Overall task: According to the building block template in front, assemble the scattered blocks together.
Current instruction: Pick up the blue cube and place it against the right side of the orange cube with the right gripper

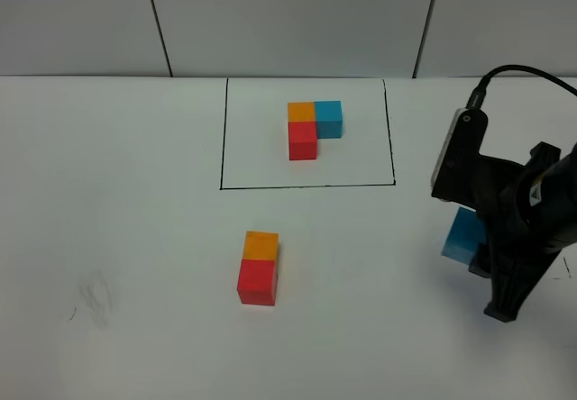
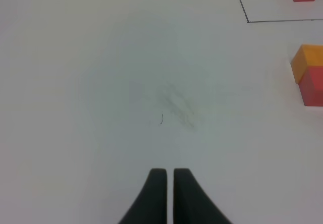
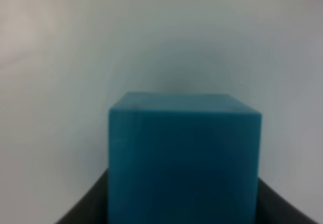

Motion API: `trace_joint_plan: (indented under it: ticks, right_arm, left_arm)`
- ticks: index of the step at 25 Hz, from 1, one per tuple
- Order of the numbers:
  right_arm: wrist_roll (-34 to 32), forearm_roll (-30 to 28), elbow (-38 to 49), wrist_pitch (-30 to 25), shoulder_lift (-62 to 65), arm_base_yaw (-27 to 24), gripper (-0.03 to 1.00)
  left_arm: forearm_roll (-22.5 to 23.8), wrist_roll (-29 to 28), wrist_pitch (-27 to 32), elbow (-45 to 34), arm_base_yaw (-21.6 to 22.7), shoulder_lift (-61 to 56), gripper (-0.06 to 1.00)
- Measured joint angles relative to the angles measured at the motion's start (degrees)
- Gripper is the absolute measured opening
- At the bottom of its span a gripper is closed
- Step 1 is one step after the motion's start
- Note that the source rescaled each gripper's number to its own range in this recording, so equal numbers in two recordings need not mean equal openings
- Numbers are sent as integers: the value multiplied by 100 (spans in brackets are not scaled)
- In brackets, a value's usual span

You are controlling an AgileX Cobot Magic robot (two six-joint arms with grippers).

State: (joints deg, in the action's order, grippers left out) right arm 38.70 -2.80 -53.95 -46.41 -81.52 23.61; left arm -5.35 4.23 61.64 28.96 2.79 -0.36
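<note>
white tabletop (image 1: 117,193) seen from above. at the right edge, the right pincer (image 1: 487,265) pinches the teal-blue cube (image 1: 462,236). the left pincer (image 2: 169,193) is pressed together, empty. upper centre, the building block template (image 1: 311,121), framed in black. lower centre, the orange cube (image 1: 261,245) touches the red cube (image 1: 258,281). seemingly two-thirds done: teal-blue must still join beside orange.

The template (image 1: 306,128) is an L of joined cubes inside a black drawn rectangle: orange, blue at its 3 o'clock, red at its 6. At the template's 6 o'clock an orange cube (image 1: 261,245) touches a red cube (image 1: 257,281) at its 6. Well apart at their 3 o'clock, a blue cube (image 1: 462,236) sits tilted in the right gripper (image 1: 469,242).
</note>
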Motion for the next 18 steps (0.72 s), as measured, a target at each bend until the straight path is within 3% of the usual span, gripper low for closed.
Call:
trace_joint_plan:
  ticks: [18]
  right_arm:
    - [353, 214, -1513, -70, -1460, 697, 52]
  left_arm:
    - [0, 8, 0, 0, 0, 0, 0]
